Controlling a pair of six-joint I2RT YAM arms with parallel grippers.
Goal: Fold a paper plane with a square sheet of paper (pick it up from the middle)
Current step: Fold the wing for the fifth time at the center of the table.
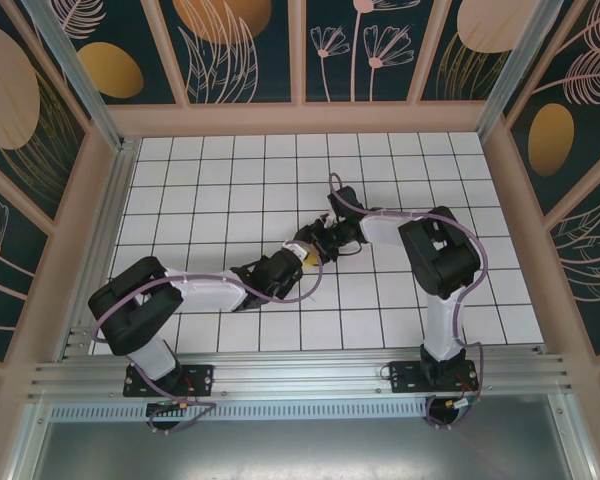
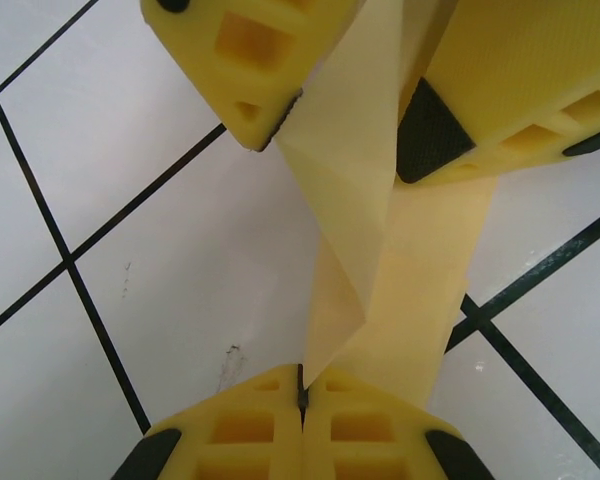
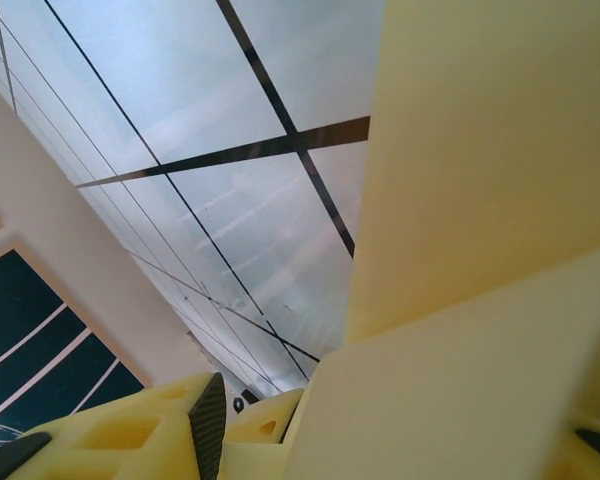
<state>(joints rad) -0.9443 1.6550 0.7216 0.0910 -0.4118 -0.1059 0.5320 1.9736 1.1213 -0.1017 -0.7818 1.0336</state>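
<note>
The left pincer (image 2: 302, 400) was clenched on the lower end of the folded sheet of paper (image 2: 380, 260), its two yellow fingers pressed together with the pale strip rising out of the seam. Just beyond it, the right pincer (image 2: 345, 120) straddled the same strip. One dark pad (image 2: 430, 130) lay against one edge and the other fingertip touched the opposite edge, but whether they squeezed the sheet or only flanked it I could not tell.

From above, white floor tiles (image 1: 200, 190) lay bare on every side of the two meeting pincers, and the wooden walls (image 1: 300, 118) stood well apart from them. A faint scuff (image 2: 230, 360) marked the tile beside the left pincer.

The strip's far end was cut off past the right pincer's fingers. From the right wrist the sheet sat close and blurred, hiding everything on that side. From overhead it was only a small yellow speck between the fingers.
</note>
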